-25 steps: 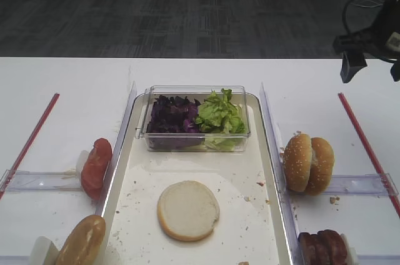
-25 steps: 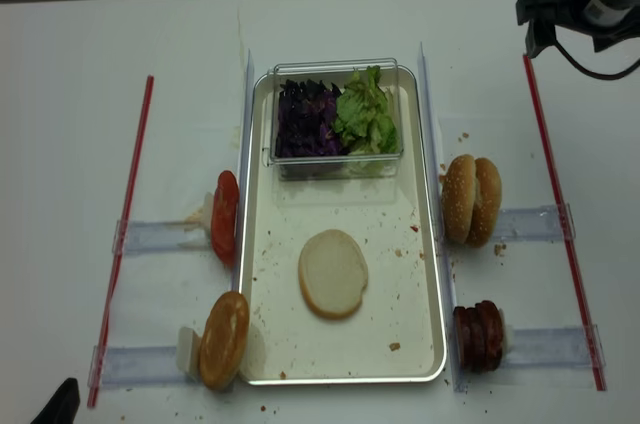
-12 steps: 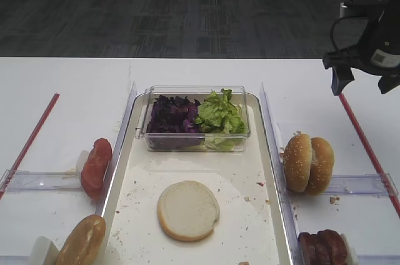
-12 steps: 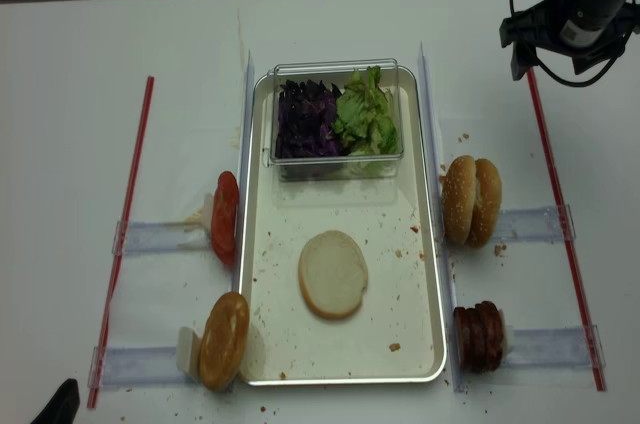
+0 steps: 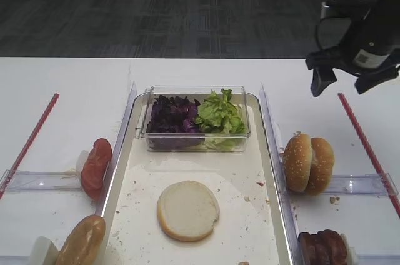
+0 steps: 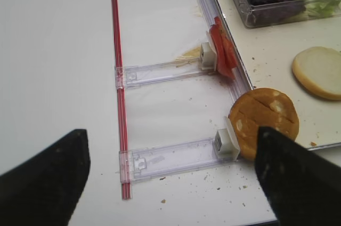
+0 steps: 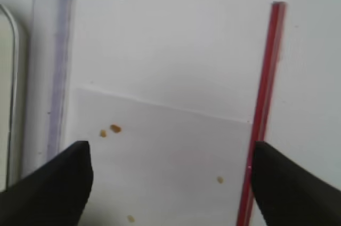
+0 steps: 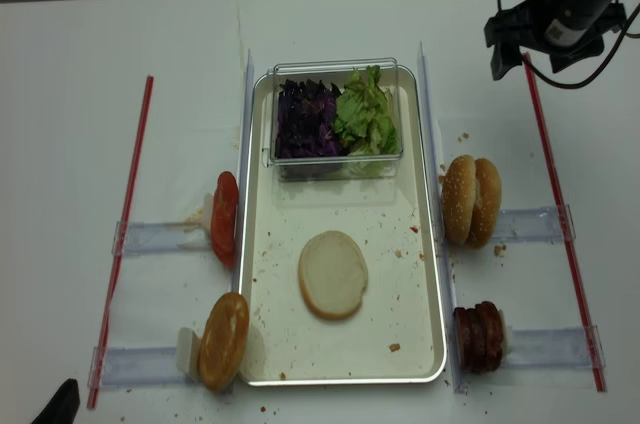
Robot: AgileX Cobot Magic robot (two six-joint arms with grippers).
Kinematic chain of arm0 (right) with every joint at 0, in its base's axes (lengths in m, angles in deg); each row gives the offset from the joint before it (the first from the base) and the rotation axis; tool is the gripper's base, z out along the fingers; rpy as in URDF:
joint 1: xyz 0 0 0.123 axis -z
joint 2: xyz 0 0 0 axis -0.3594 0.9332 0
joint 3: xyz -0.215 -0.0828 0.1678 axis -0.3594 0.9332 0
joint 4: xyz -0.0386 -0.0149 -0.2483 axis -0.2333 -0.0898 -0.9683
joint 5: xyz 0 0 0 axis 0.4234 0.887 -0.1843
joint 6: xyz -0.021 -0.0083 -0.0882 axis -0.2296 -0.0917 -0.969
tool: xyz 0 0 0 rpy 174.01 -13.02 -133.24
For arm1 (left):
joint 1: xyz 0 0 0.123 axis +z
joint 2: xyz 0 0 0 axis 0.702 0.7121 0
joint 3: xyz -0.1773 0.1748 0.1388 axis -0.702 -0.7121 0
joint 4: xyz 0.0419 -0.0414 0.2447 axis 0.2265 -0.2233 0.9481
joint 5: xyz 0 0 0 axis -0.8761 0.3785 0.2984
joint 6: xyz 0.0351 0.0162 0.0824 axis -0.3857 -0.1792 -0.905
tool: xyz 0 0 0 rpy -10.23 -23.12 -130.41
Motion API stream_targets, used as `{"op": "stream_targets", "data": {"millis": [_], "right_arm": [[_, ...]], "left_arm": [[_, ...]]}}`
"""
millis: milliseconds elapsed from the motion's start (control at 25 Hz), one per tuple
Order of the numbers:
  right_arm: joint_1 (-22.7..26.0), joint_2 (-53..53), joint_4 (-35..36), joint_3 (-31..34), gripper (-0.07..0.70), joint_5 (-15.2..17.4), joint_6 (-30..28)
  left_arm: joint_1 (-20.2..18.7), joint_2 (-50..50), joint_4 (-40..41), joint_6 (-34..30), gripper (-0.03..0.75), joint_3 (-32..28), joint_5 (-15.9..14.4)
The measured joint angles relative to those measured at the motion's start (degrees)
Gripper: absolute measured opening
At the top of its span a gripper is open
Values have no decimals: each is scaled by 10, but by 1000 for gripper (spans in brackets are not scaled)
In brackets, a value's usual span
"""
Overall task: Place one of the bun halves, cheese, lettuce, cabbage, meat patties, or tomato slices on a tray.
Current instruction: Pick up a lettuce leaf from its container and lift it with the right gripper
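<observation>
Bun half (image 5: 188, 210) on tray (image 5: 262, 227) — box (image 5: 194, 141) behind

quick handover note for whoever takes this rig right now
Right gripper: open, empty, in the air over the table right of the tray. Left gripper: open, empty, off the tray's front left corner.
One bun half lies cut face up on the tray, by the clear box of cabbage and lettuce.
Off the tray: sesame buns and meat patties right, another bun left.
Still to do: the next ingredient.
</observation>
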Motion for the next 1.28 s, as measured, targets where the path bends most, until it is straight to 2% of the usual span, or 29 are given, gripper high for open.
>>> {"op": "stream_targets", "data": {"millis": [200, 440, 680, 1040, 1280], "right_arm": [[-60, 0, 5, -4, 629, 2, -15], [-133, 0, 6, -41, 611, 24, -15], [-201, 0, 12, -58, 610, 25, -15], [-256, 0, 23, -58, 610, 22, -15], [-266, 1, 25, -58, 610, 21, -15]], "left_arm": [[0, 0, 0, 0, 615, 0, 0], [0, 0, 0, 0, 615, 0, 0], [0, 0, 0, 0, 615, 0, 0], [0, 0, 0, 0, 615, 0, 0], [0, 0, 0, 0, 615, 0, 0]]}}
